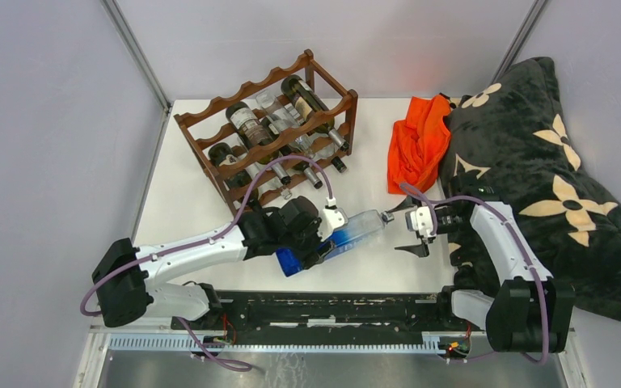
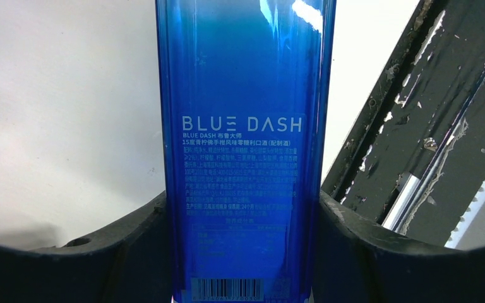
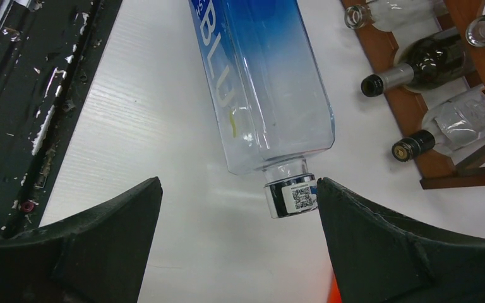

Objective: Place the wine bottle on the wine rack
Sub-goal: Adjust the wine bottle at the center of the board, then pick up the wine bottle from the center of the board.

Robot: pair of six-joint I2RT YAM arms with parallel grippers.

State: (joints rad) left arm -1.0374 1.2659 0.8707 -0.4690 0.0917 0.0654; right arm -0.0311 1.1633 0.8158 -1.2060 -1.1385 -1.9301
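Note:
The wine bottle (image 1: 354, 230) is a square blue-to-clear bottle labelled BLUE DASH (image 2: 243, 123). It lies roughly level over the table's near middle, its silver cap (image 3: 290, 197) pointing right. My left gripper (image 1: 318, 240) is shut on its blue lower body, a finger pressed on each side (image 2: 243, 218). My right gripper (image 1: 405, 232) is open just beyond the neck (image 3: 239, 189). The cap sits at the inner tip of one finger (image 3: 366, 227), nothing clamped. The reddish-brown wine rack (image 1: 210, 151) stands at the back left.
Several bottles (image 1: 247, 121) lie in the rack, necks toward me (image 3: 388, 79). An orange cloth (image 1: 416, 145) and a black flowered blanket (image 1: 542, 170) fill the right side. A black rail (image 1: 331, 307) runs along the near edge.

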